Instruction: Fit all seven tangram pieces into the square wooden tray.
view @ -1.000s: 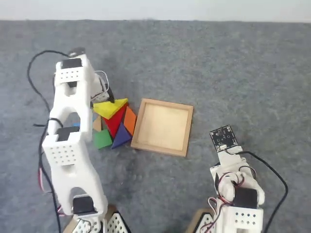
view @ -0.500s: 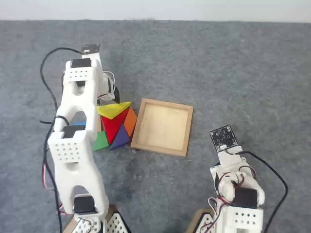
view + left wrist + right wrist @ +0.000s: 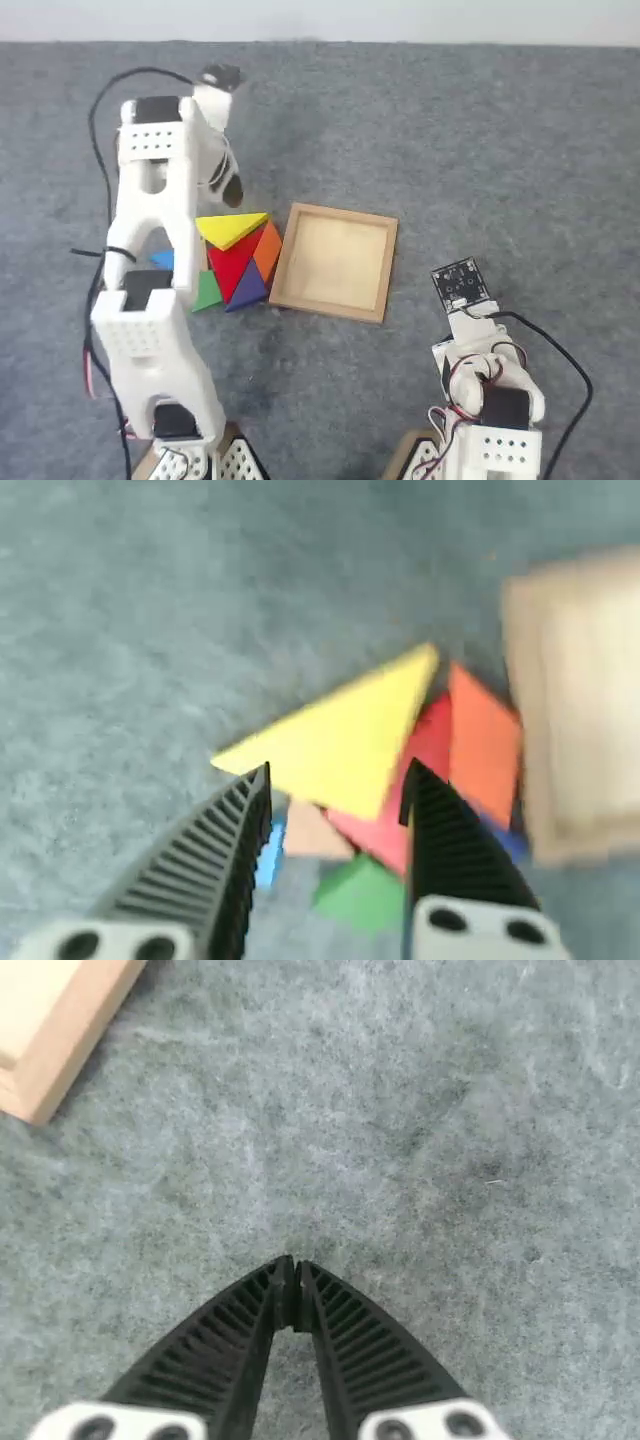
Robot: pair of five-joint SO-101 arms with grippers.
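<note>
Grey felt over the whole table (image 3: pixel 480 130). Toward the left edge, left gripper (image 3: pixel 337 770) spread wide and empty, poised over the heap of tangram pieces (image 3: pixel 235 262), jaws either side of one edge of the yellow triangle (image 3: pixel 340 740); touching it or not, impossible to tell.

Heaped left of the table's centre: yellow triangle on top, red triangle (image 3: pixel 230 268) beneath, orange piece (image 3: pixel 267 248) alongside, dark blue triangle (image 3: pixel 248 288) and green piece (image 3: pixel 207 292) toward the near edge, light blue piece (image 3: pixel 162 259) half hidden behind the arm, pale tan piece (image 3: pixel 310 832) peeking out from under the yellow.

Just right of the heap, at the table's centre, square wooden tray (image 3: pixel 342 213), touching or nearly touching the orange piece, floor bare, none of the seven pieces in.

Toward the near right corner, right gripper (image 3: pixel 293 1270) pinched shut on nothing, pointed down at bare felt, one corner of the tray not far off.

Step in hand, by the look of it: picking the first piece, most likely the yellow triangle. Next move, as a judgement: lowering over that triangle's edge, closing on it, lifting clear of the heap, then setting it flat into a tray corner. Risk: dragging the red triangle along.
</note>
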